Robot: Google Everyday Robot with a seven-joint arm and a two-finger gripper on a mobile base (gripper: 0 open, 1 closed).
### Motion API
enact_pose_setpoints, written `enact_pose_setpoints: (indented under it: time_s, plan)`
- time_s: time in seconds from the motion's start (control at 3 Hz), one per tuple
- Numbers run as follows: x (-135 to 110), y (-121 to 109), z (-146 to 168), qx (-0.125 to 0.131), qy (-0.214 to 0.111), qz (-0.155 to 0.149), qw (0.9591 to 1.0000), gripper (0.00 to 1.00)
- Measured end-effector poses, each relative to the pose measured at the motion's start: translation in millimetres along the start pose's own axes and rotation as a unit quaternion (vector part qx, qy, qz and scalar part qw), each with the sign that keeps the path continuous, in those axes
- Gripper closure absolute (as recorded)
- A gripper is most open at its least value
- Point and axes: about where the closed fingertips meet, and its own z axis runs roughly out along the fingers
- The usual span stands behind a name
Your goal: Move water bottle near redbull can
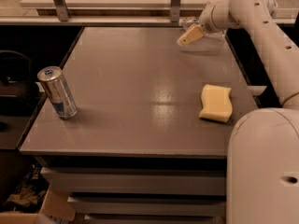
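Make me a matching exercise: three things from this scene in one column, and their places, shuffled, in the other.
Things:
1. redbull can
2. yellow sponge
3. gripper

Places:
A. over the far right corner of the table
B. standing upright by the left edge
C. lying flat on the right side, nearer the front

Pairs: 1-B, 2-C, 3-A

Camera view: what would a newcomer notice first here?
The white robot arm reaches along the right side, its gripper over the gray table's far right corner. A redbull can stands near the left edge; a yellow sponge lies toward the right.
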Motion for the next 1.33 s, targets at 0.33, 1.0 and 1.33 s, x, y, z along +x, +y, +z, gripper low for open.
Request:
enact_pose_setpoints:
  time_s: [0.33, 1.0, 1.33]
  plan:
    - [-2.9, -6.4, 1.9, 0.021, 0.0, 0.009, 0.9997, 0.0]
    - [7.8, -16.2, 4.5, 0.053, 0.015, 0.039, 0.9978, 0.0]
    - [13.5, -21.8, 5.5, 0.066, 0.016, 0.058, 0.996, 0.0]
